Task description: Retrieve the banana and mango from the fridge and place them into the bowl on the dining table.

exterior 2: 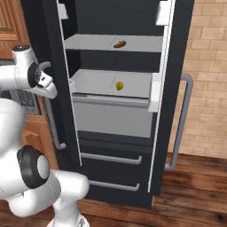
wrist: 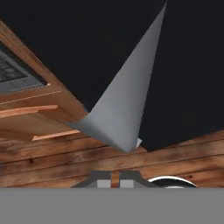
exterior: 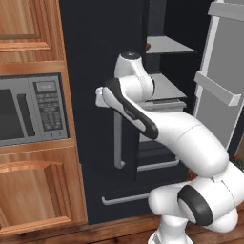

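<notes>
The fridge (exterior 2: 115, 119) stands with both doors swung open. A banana (exterior 2: 119, 44) lies on its upper shelf, and a mango (exterior 2: 119, 85) sits on the shelf below. My gripper (exterior: 100, 97) is at the top of the left door's silver bar handle (exterior: 118, 143), outside the fridge and well left of both fruits. From the right base camera the gripper (exterior 2: 46, 82) shows beside that handle (exterior 2: 52, 119). In the hand view the fingertips (wrist: 103, 181) stand close together, shut with nothing between them, and the grey handle (wrist: 122, 105) stretches away above them. The bowl and dining table are out of view.
A silver microwave (exterior: 28, 112) sits in wooden cabinets (exterior: 33, 190) left of the fridge. The open right door (exterior: 219, 90) with its shelf bins juts out at the right. Lower drawers (exterior 2: 113, 159), a wood floor (exterior 2: 190, 186) and a brick wall (exterior 2: 208, 53) surround it.
</notes>
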